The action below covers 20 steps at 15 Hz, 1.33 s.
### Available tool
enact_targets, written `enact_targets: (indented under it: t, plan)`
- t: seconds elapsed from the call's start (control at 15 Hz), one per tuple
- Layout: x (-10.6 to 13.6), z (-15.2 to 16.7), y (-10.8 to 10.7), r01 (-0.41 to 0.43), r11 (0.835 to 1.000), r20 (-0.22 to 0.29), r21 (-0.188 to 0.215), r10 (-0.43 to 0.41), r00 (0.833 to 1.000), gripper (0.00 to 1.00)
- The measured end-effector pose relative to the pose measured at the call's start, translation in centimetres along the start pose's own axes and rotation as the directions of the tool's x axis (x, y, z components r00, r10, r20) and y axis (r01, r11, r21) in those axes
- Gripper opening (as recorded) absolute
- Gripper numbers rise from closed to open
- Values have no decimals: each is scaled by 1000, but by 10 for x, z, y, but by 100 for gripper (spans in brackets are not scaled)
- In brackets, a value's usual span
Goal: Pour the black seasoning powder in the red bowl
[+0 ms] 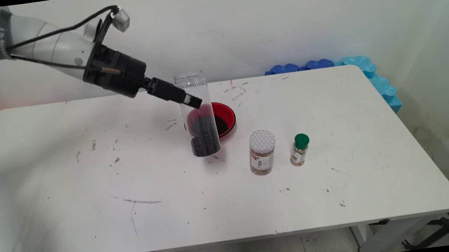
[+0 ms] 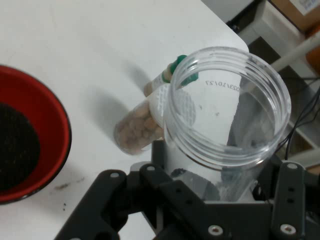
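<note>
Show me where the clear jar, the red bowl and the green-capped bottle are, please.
clear jar [image 1: 200, 116]: main view, its transparent side wall above the dark contents.
red bowl [image 1: 230, 117]: main view, the right part of its rim.
green-capped bottle [image 1: 301, 140]: main view, its green cap.

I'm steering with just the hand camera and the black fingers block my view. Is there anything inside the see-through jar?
Observer: Yes. In the main view, dark grains fill the lower part of the clear jar, below where the gripper clasps it.
Operator: Is there anything over by the wall? I can't see that far.
Observer: Yes. Blue foam pieces lie along the wall past the table's far right corner.
</note>
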Motion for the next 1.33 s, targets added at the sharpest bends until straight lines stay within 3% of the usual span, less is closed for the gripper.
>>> enact_targets:
  t: [0.27, 0.67, 0.93, 1.13, 1.33]
  plan:
    - [4, -1, -6, 100, 995, -3, 10, -100, 995, 0]
    - [6, 0, -12, 259, 966, -6, 2, -259, 966, 0]
    - [7, 1, -20, 383, 924, -13, -2, -383, 924, 0]
    - [5, 3, -24, 477, 879, -12, -7, -477, 879, 0]
    - [5, 7, -29, 566, 824, -8, -19, -566, 824, 0]
